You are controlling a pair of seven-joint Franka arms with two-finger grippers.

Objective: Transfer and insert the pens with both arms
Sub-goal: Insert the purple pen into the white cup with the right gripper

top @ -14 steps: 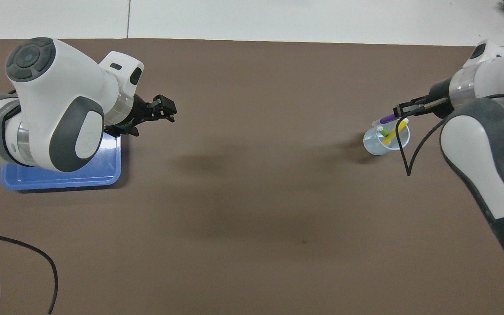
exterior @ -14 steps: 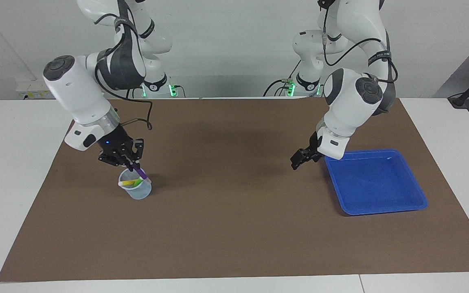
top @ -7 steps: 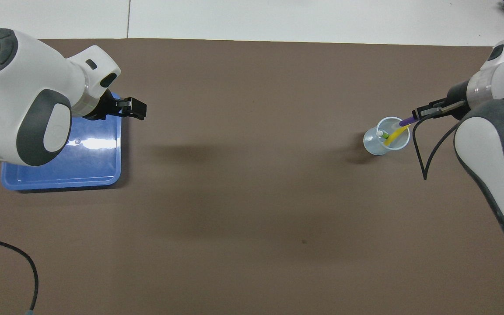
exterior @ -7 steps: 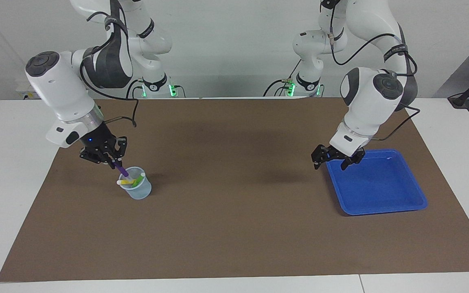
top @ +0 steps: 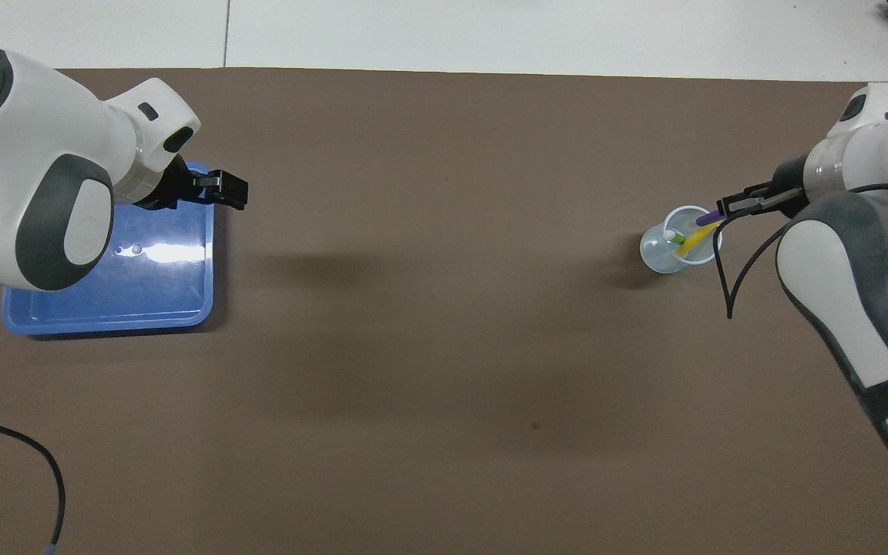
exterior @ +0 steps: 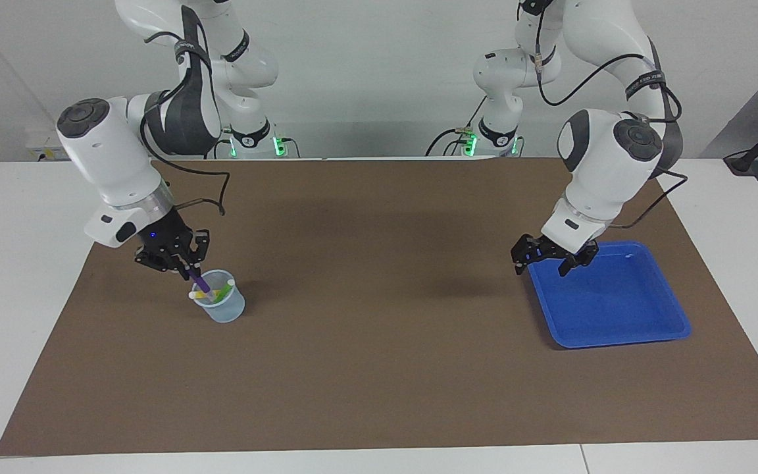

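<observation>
A clear plastic cup (exterior: 226, 311) stands on the brown mat toward the right arm's end; it also shows in the overhead view (top: 661, 254). The yellow pen (exterior: 205, 297) (top: 691, 240) and the green pen (exterior: 222, 292) (top: 677, 241) lean inside it. My right gripper (exterior: 180, 261) (top: 731, 206) is just above the cup's rim, shut on the purple pen (exterior: 201, 282) (top: 708, 220), which slants down with its lower end inside the cup. My left gripper (exterior: 553, 259) (top: 224, 190) is open and empty over the edge of the blue tray.
The blue tray (exterior: 616, 316) (top: 105, 304) lies empty toward the left arm's end. The brown mat (exterior: 379, 342) covers most of the white table. A black cable (top: 43, 462) trails near the robots' edge.
My right gripper drew back with the purple pen so that its lower end now dips into the cup. My left gripper moved from beside the tray to over its edge.
</observation>
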